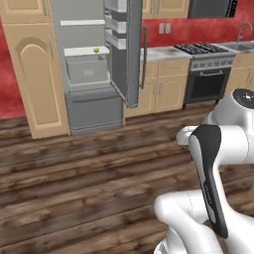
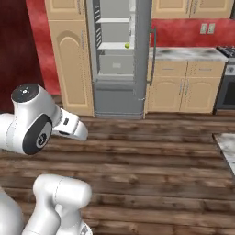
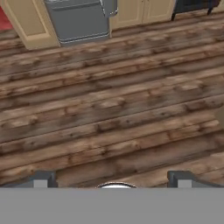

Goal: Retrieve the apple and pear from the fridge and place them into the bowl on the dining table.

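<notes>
The fridge stands across the wooden floor with its door swung open to the right; it is also in the right base view. One small yellow-green fruit lies on a white shelf above the grey inner drawer; I cannot tell whether it is the apple or the pear. My gripper hangs far from the fridge, pointing down at the floor, its fingertips wide apart with nothing between them. A marble corner of the dining table shows at the right edge. The bowl is out of view.
A tan cabinet with an arched door flanks the fridge on the left. To its right runs a counter with a black stove and a sink. Open wooden floor lies between me and the fridge.
</notes>
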